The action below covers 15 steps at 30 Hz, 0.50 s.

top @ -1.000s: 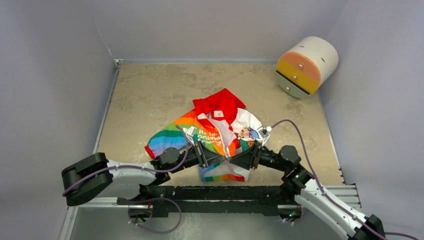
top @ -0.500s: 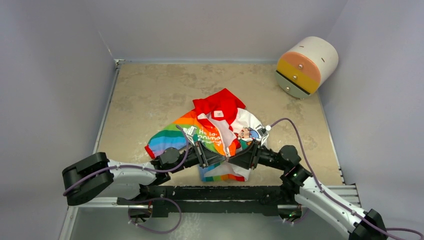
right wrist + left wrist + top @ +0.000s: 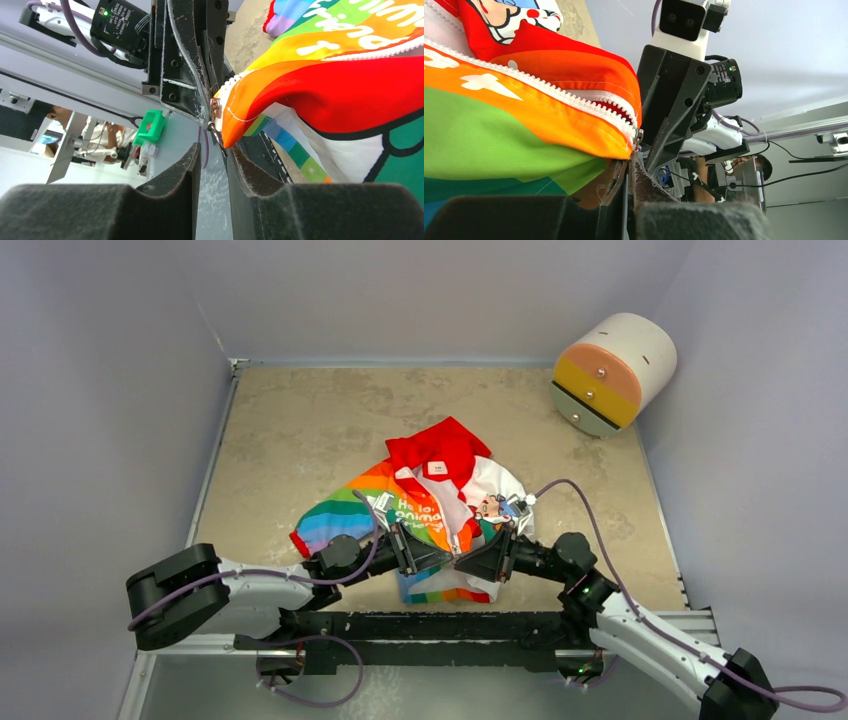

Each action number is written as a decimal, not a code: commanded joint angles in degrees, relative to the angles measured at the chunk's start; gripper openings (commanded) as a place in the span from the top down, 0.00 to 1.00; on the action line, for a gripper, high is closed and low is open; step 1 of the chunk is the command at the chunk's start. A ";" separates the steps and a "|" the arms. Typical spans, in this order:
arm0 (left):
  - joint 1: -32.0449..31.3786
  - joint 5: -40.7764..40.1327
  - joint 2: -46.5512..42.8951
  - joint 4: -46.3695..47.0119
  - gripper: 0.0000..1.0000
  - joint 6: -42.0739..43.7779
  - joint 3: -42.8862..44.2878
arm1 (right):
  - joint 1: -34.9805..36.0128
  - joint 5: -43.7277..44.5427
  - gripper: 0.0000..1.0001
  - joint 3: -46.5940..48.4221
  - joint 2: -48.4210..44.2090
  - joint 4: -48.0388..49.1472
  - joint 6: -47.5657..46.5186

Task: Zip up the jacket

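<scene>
Judging the zip barely begun: jacket (image 3: 440,505) bunched toward 6 o'clock of worktop (image 3: 300,420) centre, left end effector (image 3: 629,175) clamped on its hem corner, right end effector (image 3: 215,150) narrowly parted beside the slider (image 3: 216,107), nearly the whole run left.

White-shelled arms (image 3: 255,592) with black joints carry looping purple cables (image 3: 590,502) and green status lights (image 3: 105,12).
</scene>
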 commanded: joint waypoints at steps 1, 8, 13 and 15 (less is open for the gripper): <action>-0.21 0.34 0.38 3.90 1.00 -0.60 1.19 | 0.83 0.72 0.73 -0.10 0.85 5.58 0.70; -0.19 0.37 0.77 4.39 1.00 -0.68 0.85 | 1.23 1.32 0.85 -0.05 1.05 6.33 0.99; -0.24 0.48 0.81 4.26 1.00 -0.32 0.71 | 1.53 1.60 1.00 0.00 0.31 6.30 1.73; -0.24 0.98 1.05 3.94 1.00 0.19 0.84 | 1.58 2.20 1.00 0.27 -0.54 5.95 2.36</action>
